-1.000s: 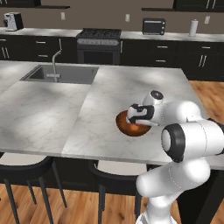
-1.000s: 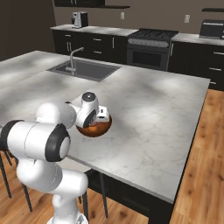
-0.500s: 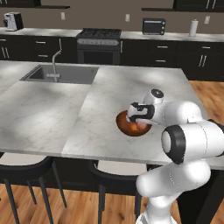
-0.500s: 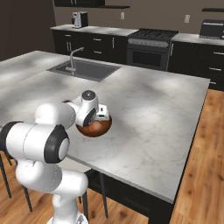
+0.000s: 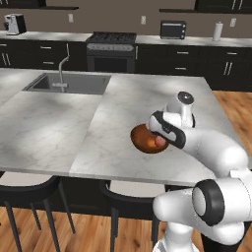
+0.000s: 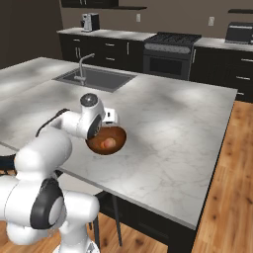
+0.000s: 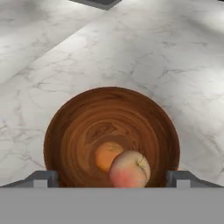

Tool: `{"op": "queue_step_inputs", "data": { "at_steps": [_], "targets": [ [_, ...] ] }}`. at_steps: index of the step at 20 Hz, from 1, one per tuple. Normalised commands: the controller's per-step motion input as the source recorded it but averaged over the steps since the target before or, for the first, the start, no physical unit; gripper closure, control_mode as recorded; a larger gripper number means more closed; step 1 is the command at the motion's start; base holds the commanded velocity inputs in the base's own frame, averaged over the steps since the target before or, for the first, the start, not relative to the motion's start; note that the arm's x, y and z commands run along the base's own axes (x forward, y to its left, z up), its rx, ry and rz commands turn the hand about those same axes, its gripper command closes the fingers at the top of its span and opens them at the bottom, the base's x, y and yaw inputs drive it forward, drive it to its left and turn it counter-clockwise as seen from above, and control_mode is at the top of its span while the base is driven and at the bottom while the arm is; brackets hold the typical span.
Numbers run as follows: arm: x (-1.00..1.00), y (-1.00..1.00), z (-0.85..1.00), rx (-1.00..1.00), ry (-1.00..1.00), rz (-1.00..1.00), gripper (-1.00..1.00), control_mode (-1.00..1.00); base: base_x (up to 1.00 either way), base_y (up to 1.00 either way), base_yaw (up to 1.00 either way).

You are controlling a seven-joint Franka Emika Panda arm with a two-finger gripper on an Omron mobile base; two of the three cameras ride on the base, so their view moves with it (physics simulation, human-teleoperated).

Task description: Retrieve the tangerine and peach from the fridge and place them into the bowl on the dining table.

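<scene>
Hovering just above the bowl (image 7: 111,131), my gripper (image 7: 111,179) has its two fingertips (image 7: 43,178) spread wide apart, one at each side of the near rim, and nothing sits between them. I read this as a released hand: the jaws stand well clear of both fruits.

Directly below, the peach (image 7: 129,169) lies inside the bowl, pinkish with a small stem dimple, and it touches the smaller plain orange tangerine (image 7: 107,155) beside it. Both rest near the lowest part of the wood-like curve, which I judge is why they have settled together rather than apart.

From the right base view, the arm bends down over the bowl (image 6: 117,143) and the peach (image 6: 108,143) shows as a pink spot within it. The bowl stands on the dining table (image 6: 163,113), a white-grey marble island, close to the robot's edge, presumably for easy reach. Farther across the marble is a built-in sink (image 6: 95,79) with a faucet. Dark cabinets and a stove (image 6: 172,40) line the far wall.

With both fruits in the bowl, I judge the task essentially complete.
</scene>
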Motion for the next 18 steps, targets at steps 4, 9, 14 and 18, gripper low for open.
{"op": "queue_step_inputs", "data": {
  "at_steps": [4,9,14,18],
  "targets": [
    [-0.94,-0.04,0.77,0.00,-0.31,0.00,-1.00,-1.00,0.00,0.00,0.00],
    [-0.96,-0.13,0.84,0.00,-0.35,0.00,-1.00,-1.00,0.00,0.00,0.00],
    [-0.89,-0.14,0.87,0.00,-0.32,0.00,-1.00,-1.00,0.00,0.00,0.00],
    [-0.84,-0.25,0.83,0.00,-0.22,0.00,-1.00,-1.00,0.00,0.00,0.00]
  ]
}}
